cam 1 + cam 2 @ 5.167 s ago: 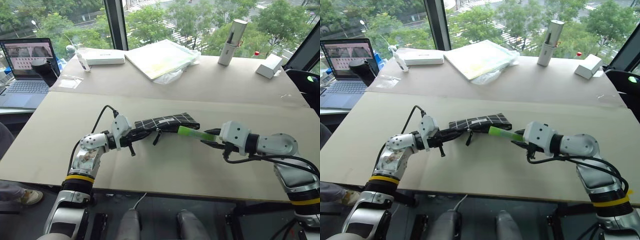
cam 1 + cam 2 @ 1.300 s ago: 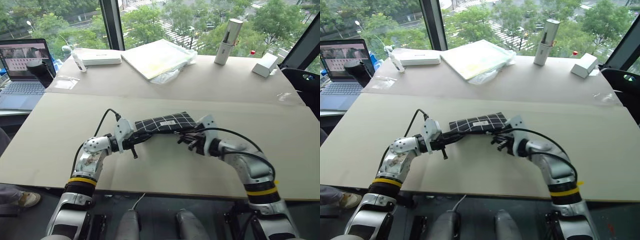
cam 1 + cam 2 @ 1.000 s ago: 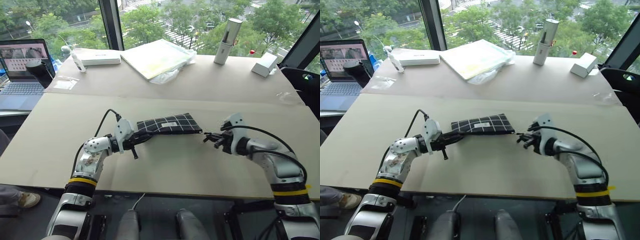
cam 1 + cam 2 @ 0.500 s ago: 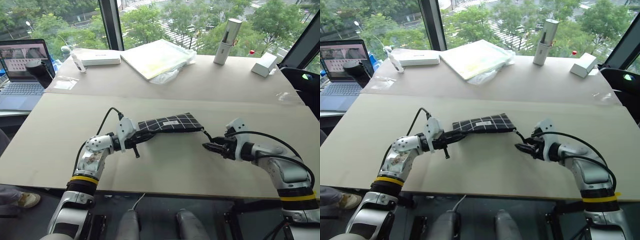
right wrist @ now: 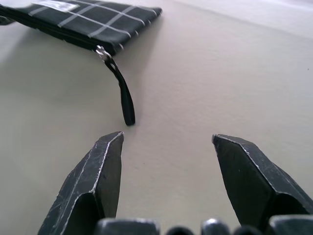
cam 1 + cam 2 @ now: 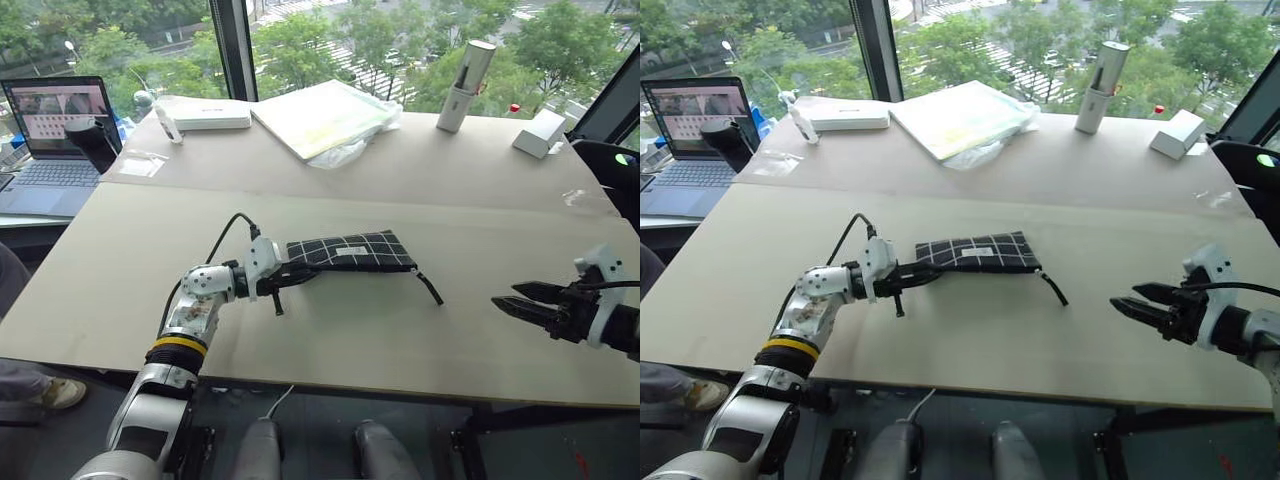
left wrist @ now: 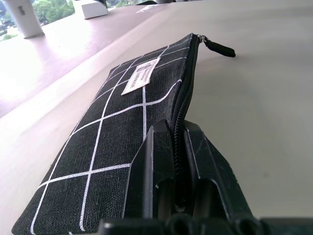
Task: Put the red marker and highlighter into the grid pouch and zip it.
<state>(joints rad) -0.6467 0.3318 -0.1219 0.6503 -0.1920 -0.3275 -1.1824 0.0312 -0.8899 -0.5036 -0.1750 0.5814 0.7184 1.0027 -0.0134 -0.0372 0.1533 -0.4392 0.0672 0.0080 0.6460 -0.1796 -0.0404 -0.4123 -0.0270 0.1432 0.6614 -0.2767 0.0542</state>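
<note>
The grid pouch (image 6: 350,252) is held tilted mid-table, black with white lines and a small white label. Its zipper looks shut along the near edge, and the pull strap (image 6: 430,288) trails off its right end onto the table. My left gripper (image 6: 288,276) is shut on the pouch's left end; in the left wrist view its fingers (image 7: 159,166) clamp the zipper edge of the pouch (image 7: 117,122). Far to the right, my right gripper (image 6: 505,297) stands open and empty, well clear of the strap (image 5: 124,100). The red marker and the highlighter are out of view.
At the back stand a laptop (image 6: 55,120), a black cup (image 6: 92,140), a flat white box (image 6: 210,115), a plastic-wrapped pad (image 6: 320,115), a silver cylinder (image 6: 465,70) and a small white box (image 6: 540,132). The table's front edge runs just below both arms.
My right gripper opened, let go of the pull strap and drew back to the right and toward me. The strap now lies on the table. The left gripper kept its hold.
</note>
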